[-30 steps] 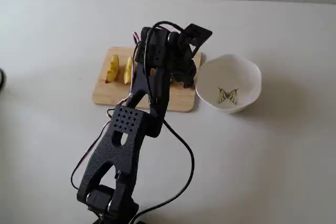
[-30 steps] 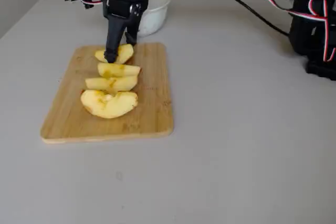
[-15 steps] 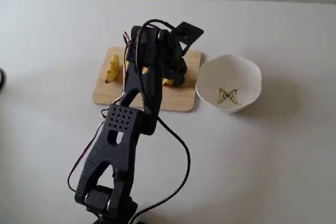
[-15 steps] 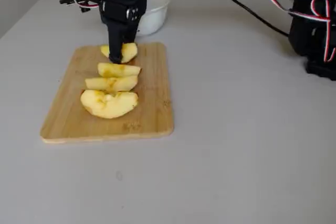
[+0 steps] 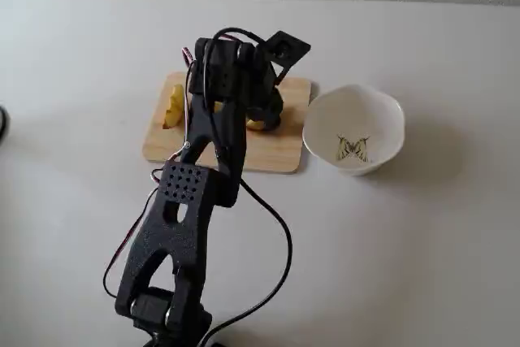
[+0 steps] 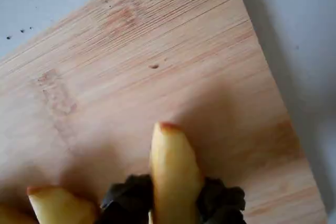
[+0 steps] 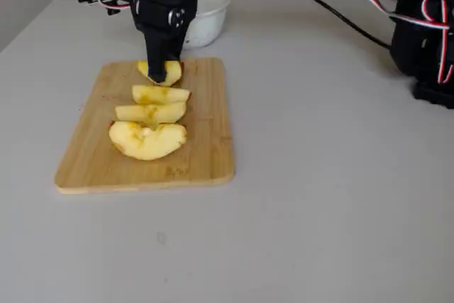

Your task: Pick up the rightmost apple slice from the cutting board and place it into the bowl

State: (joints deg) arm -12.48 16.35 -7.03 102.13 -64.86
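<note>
The rightmost apple slice [image 6: 170, 166] is pinched between my black fingers [image 6: 126, 200] and points away from the wrist camera, at or just above the cutting board [image 6: 157, 51]. From the front fixed view my gripper [image 7: 162, 76] stands upright, shut on that slice [image 7: 172, 70] at the board's far end [image 7: 206, 140], close to the white bowl [image 7: 209, 23]. Three other wedges [image 7: 150, 113] lie in a row nearer the camera. In the fixed view from behind the arm, the bowl [image 5: 374, 115] with its butterfly sits right of the board [image 5: 276, 152]; the arm hides part of the gripped slice.
The arm's base and red-white cables [image 7: 425, 40] stand at the right of the front fixed view. From behind, the arm [image 5: 191, 201] runs from the bottom edge up over the board. One wedge [image 5: 172, 107] shows at the board's left end. Bare grey table surrounds the board.
The fingers, open around the far slice a second ago, have closed on it. The slice has turned and shifted slightly toward the board's middle.
</note>
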